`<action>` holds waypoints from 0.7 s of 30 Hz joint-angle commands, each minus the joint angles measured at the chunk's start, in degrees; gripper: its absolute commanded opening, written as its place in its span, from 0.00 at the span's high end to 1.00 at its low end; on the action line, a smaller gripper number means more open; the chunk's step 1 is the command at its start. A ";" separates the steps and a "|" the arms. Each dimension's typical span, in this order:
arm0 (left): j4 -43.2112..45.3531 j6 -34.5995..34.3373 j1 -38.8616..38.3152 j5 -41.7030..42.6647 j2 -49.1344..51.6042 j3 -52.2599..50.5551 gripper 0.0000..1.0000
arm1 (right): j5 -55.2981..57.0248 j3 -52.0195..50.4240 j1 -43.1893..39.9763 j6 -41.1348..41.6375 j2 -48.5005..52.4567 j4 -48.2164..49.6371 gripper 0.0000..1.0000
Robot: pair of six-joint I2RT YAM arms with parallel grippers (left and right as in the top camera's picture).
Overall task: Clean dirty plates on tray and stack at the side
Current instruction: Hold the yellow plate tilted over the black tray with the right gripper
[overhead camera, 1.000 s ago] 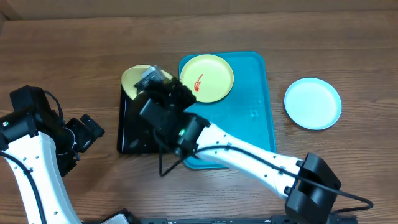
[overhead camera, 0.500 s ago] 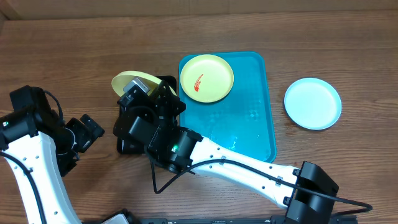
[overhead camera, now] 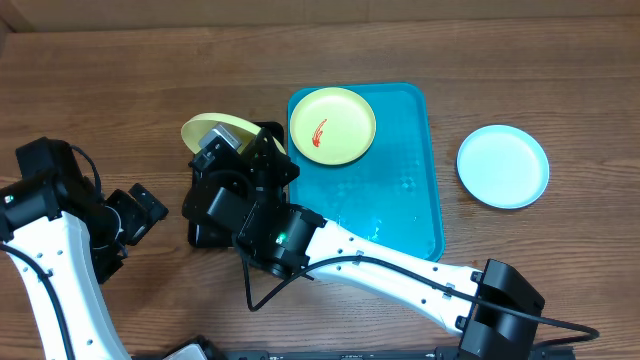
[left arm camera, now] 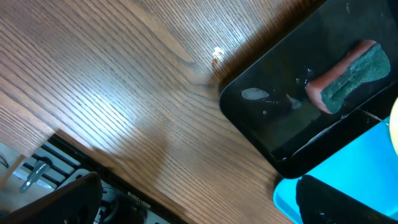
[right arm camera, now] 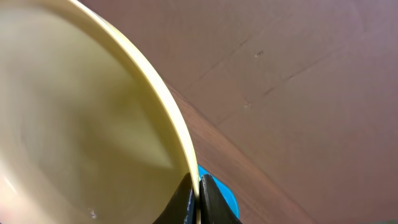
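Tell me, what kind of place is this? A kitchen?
Likely a robot lab workbench, not a kitchen: a wooden table, a white robot arm, and a smeared plate on a turquoise tray.

Overhead looks straight down on the whole worktop (overhead camera: 560, 60). Left wrist shares the black tray (left arm camera: 280, 118); right wrist sits tight against one plate (right arm camera: 74, 124).

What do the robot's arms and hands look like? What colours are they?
Both arms are long smooth white tubes joined by chunky black joints. The right arm has a thin black cable looping beside it and a tiny green light near its wrist. The left arm looks alike. The left hand and right hand are black, with two fingers each.
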 commanded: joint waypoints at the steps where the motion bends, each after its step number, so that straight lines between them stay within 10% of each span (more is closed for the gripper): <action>1: 0.02 1.31 0.22 0.81 -0.52 0.11 0.00 | 1.20 1.81 0.39 0.17 -2.58 0.66 0.96; 21: 0.02 1.31 0.22 0.81 -0.52 0.11 0.00 | -13.94 1.90 -5.07 18.18 -2.80 -7.85 0.96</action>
